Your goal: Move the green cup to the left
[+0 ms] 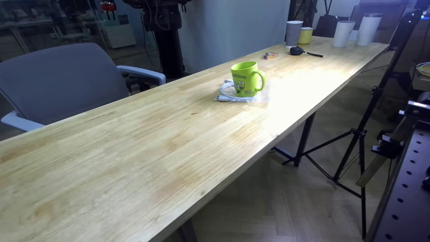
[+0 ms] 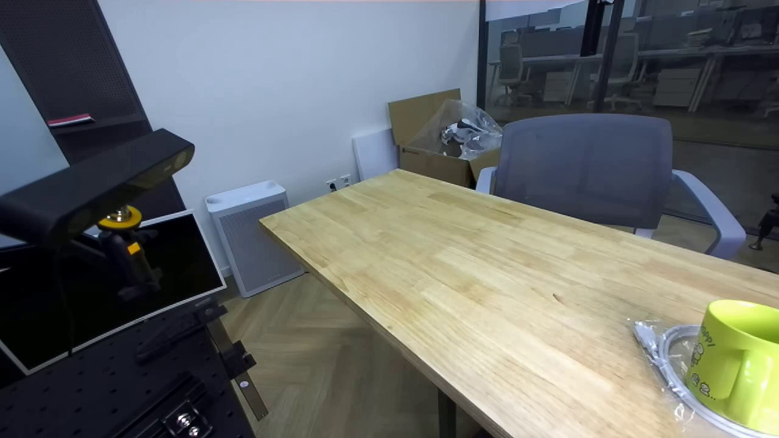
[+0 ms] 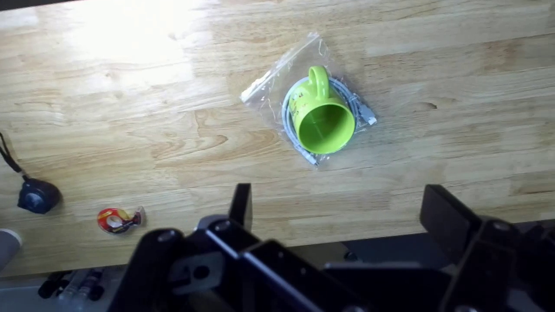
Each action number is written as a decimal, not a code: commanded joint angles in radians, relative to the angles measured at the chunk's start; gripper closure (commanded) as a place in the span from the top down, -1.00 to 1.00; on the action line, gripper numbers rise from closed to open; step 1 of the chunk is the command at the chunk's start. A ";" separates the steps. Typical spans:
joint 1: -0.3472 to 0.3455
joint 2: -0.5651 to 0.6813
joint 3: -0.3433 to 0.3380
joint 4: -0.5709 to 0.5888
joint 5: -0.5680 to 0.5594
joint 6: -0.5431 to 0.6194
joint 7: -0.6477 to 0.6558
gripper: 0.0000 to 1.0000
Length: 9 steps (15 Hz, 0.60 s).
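Gripper (image 3: 337,189): jaws stand wide apart, both fingers (image 3: 243,206) showing in the wrist view; the green cup (image 1: 247,80) is beyond them, well apart. Cup stands upright on a coiled pale cable (image 3: 354,103) in a clear plastic bag (image 3: 277,82), on the wooden table (image 1: 134,151). In an exterior view its handle (image 1: 264,80) points right. Far end of the table, same view: grey cup (image 1: 294,33), yellowish cup (image 1: 305,36), two white tumblers (image 1: 343,35) at right. Between these and the green cup: a black object with a strap (image 1: 296,51) and, left of it, a small red item (image 1: 269,55). Grey chair (image 1: 60,80) at left, beside the table.
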 commanded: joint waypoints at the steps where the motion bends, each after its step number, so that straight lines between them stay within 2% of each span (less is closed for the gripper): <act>1: 0.004 0.025 0.013 -0.011 0.086 0.025 -0.106 1.00; 5: -0.001 0.078 0.029 -0.002 0.122 0.044 -0.152 1.00; 9: -0.004 0.153 0.042 0.018 0.086 0.059 -0.104 1.00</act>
